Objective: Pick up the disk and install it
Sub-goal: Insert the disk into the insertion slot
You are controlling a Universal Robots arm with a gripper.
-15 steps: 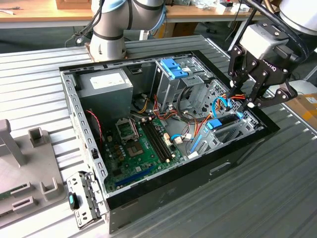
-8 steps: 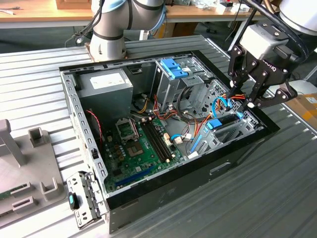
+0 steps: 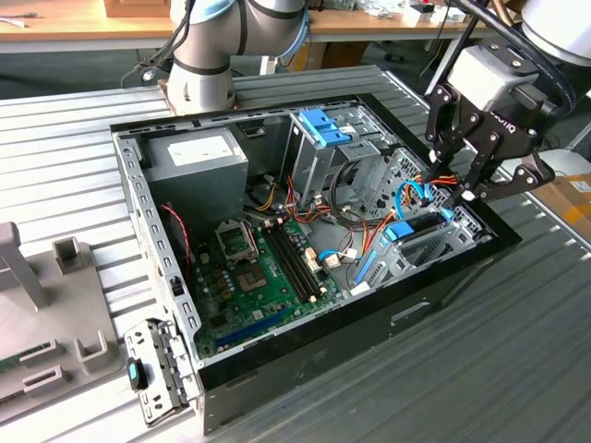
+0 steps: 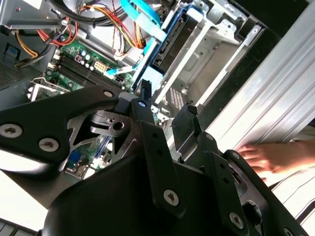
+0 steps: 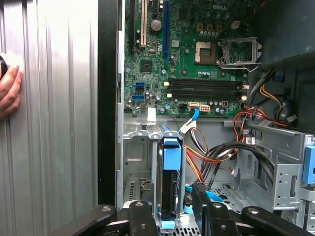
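In the exterior view the gripper (image 3: 452, 190) hangs over the 3 o'clock corner of the open computer case (image 3: 305, 355), which lies on a ribbed metal table (image 3: 517, 369). Its fingers (image 5: 206, 212) are apart, one on each side of the disk (image 5: 170, 189). A gap shows at the finger nearer the cables; whether the other finger touches the disk I cannot tell. The disk stands on edge in a slot of the metal drive bay (image 5: 135, 157), just inside the case's black side wall, with its blue carrier end facing the motherboard (image 3: 263, 272). Just beside it, on the side away from the wall, a bundle of orange, red and black cables (image 5: 216, 155) crosses the bay, and a blue cable (image 5: 212, 194) lies close to one finger. From the motherboard, the grey power-supply box (image 3: 199, 157) sits at 11 o'clock and a silver cage with a blue latch (image 3: 323, 129) at 1 o'clock. A loose metal bracket (image 3: 159, 369) lies on the table at 7 o'clock. A person's hand (image 5: 9, 91) rests on the table outside the side wall.
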